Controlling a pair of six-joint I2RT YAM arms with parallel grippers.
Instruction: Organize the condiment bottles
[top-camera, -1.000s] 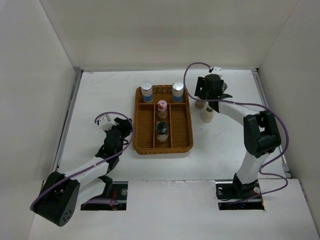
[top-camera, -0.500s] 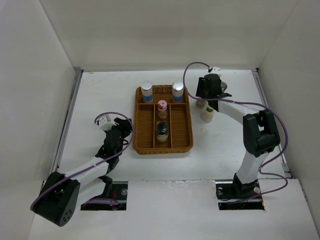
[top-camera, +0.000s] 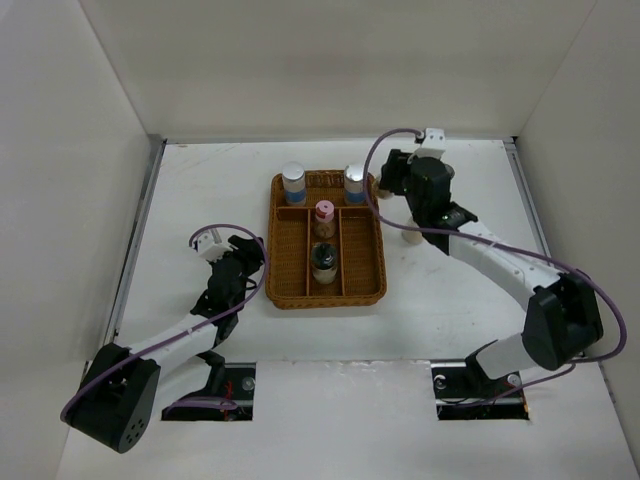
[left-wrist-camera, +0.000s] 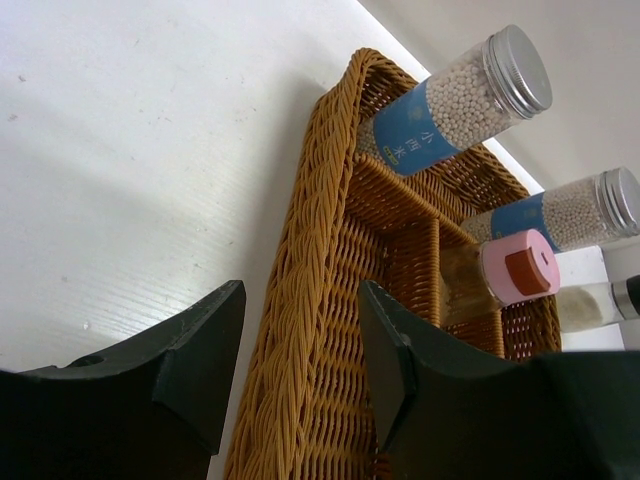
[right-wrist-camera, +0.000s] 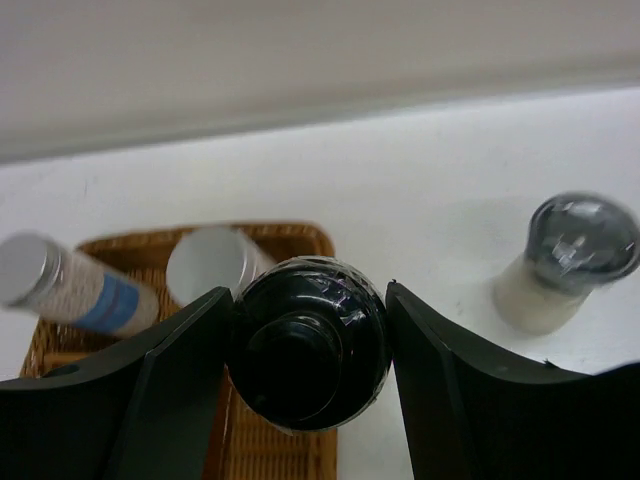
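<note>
My right gripper (right-wrist-camera: 308, 350) is shut on a black-capped bottle (right-wrist-camera: 306, 345), held by the cap above the tray's back right corner; in the top view it (top-camera: 388, 185) is just right of the tray. The brown wicker tray (top-camera: 372, 262) holds two silver-capped, blue-labelled bottles (top-camera: 293, 181) (top-camera: 355, 179), a pink-capped one (top-camera: 323, 213) and a dark-capped one (top-camera: 323, 262). A pale bottle with a grey dome cap (right-wrist-camera: 565, 260) stands on the table to the right. My left gripper (left-wrist-camera: 300, 350) is open, its fingers in the air just left of the tray's left rim (left-wrist-camera: 300, 300).
White walls close the table at the back and both sides. My right forearm (top-camera: 490, 255) stretches over the table right of the tray and partly covers a pale bottle (top-camera: 410, 237).
My right gripper has moved left toward the tray's back right corner with the black-capped bottle in it, and its elbow has swung right. The left arm has not moved.
</note>
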